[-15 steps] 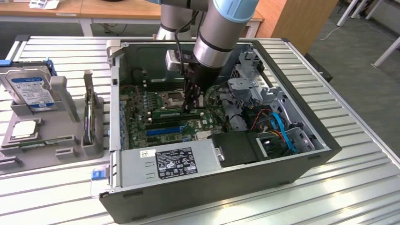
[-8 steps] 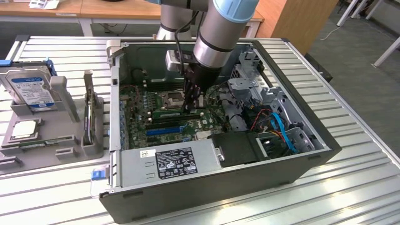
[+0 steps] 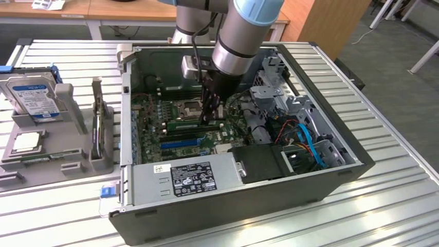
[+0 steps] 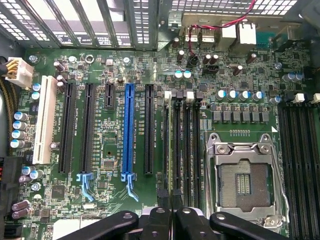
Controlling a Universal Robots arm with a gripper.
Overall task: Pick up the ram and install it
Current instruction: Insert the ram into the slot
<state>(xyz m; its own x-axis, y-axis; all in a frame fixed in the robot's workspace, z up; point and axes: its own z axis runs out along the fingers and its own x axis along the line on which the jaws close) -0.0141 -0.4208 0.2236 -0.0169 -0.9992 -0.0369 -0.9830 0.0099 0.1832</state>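
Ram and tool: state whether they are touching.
Cannot tell. In the exterior view the tool overlaps one end of the ram, hiding any contact or gap; the wrist view doesn't settle it.

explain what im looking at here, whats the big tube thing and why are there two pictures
The thick grey and blue tube is a robot arm. One picture comes from a camera standing off to the side. The other comes from a camera on the arm's wrist, looking at the green motherboard.

The arm reaches into an open computer case that lies on a slatted metal table. Its tool is closed and down at the memory slots, right at a thin green ram stick. I cannot tell whether it grips the stick or only touches it.

On the exterior view's left, a grey holder carries a hard drive and a square processor chip.
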